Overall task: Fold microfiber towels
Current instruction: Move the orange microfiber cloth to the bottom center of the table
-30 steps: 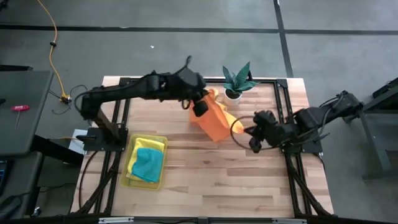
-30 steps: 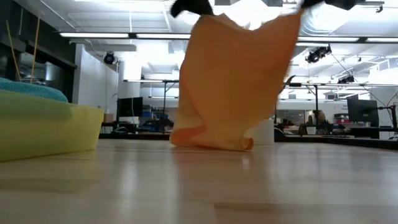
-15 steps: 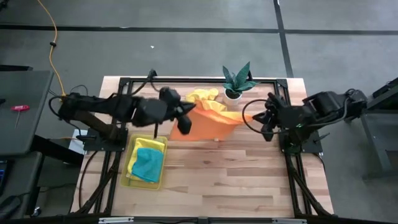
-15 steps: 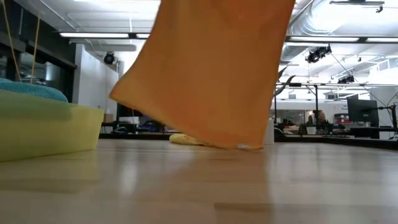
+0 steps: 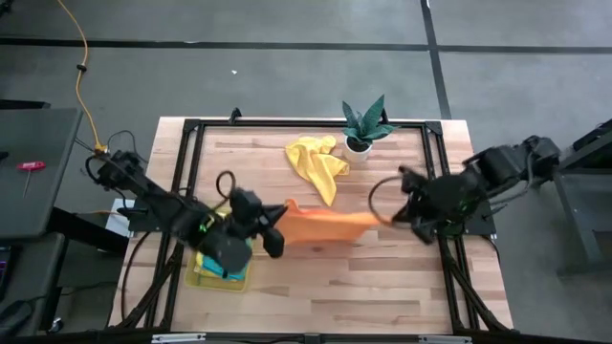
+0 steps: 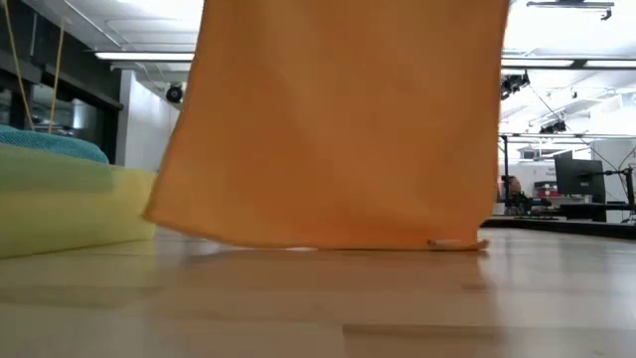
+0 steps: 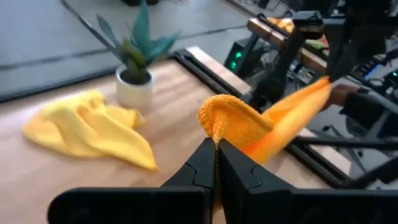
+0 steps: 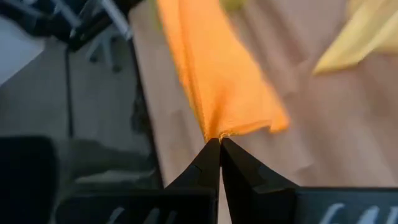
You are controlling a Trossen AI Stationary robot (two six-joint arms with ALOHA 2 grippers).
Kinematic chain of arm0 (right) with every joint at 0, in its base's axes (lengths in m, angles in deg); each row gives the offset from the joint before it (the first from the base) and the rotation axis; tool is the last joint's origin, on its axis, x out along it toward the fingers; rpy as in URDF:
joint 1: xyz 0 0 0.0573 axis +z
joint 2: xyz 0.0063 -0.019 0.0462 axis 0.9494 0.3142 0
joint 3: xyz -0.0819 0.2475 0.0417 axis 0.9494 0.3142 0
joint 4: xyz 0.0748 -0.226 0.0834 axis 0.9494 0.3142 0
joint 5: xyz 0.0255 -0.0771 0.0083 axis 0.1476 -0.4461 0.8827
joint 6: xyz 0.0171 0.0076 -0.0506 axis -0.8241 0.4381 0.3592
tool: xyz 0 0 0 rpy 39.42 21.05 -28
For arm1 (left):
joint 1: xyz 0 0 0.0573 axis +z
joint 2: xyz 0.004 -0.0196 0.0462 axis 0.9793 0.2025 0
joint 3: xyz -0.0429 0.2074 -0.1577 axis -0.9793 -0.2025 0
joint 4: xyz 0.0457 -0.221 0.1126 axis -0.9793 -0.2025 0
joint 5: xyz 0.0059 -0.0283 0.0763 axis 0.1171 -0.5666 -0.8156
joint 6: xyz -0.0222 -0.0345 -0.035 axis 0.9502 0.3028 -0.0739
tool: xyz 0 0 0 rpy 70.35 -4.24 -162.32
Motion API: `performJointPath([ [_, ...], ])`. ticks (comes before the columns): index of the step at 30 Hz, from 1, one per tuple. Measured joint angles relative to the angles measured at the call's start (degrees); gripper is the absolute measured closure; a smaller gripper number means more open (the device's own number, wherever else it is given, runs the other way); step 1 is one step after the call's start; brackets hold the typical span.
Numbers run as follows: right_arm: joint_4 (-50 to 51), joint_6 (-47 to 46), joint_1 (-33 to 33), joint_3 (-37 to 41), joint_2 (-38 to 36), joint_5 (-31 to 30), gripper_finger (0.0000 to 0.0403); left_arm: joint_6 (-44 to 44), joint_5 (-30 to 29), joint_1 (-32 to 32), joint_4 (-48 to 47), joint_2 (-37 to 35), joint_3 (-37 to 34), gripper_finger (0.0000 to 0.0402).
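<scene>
The high view shows the orange towel [image 5: 320, 225] stretched between the left gripper [image 5: 276, 236] and the right gripper [image 5: 387, 216], each clenched on one end, with a crumpled yellow towel [image 5: 316, 160] beside the potted plant [image 5: 362, 124]. Only the low view shows the orange towel's bottom edge touching the table [image 6: 397, 308]. The wrist views confirm both pinches.

bright, even overhead light (ceiling strips glaring in low view), wrist views motion-blurred

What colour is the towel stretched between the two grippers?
Orange. The towel shows best in the low view, hanging as a plain sheet.
</scene>
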Motion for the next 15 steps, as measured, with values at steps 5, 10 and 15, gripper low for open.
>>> performJointPath([
  [5,-5.3,-7.3,5.9,-0.7,5.1,3.0,0.0403,6.2,0.1,-3.4,4.3,2.8,0.0,0.0401],
  [10,-11.0,-12.3,10.0,-4.2,8.7,3.1,0.0403,7.3,3.1,-4.5,10.5,4.8,0.0,0.0401],
  [15,-10.2,-14.0,11.7,-8.4,10.4,3.1,0.0403,8.0,8.2,-4.5,16.6,8.0,0.0,0.0401],
])
